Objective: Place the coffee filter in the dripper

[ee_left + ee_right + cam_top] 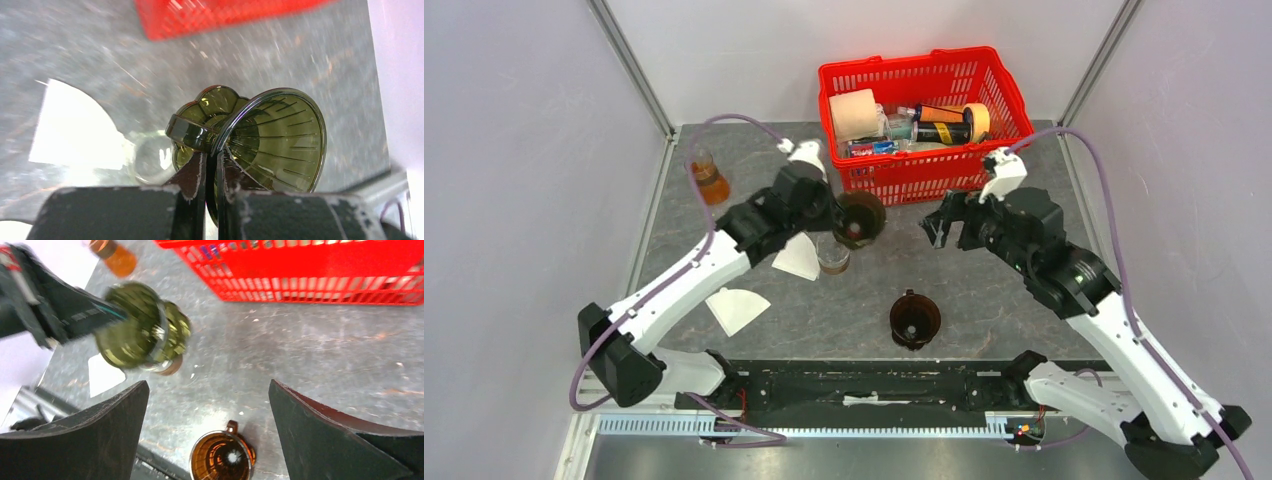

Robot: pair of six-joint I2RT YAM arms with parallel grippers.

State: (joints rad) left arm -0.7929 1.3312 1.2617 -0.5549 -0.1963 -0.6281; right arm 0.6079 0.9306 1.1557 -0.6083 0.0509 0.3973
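Grip is confirmed at the left end effector, whose jaws are closed on the rim of the olive-green dripper, which is held tilted on its side over the bench. The right end effector is seen wide open and empty, and a brown dripper is noted standing on the bench nearer the arm bases. One white coffee filter is recorded lying on the bench beside a small glass jar, and a second filter lies nearby; neither is in a dripper.
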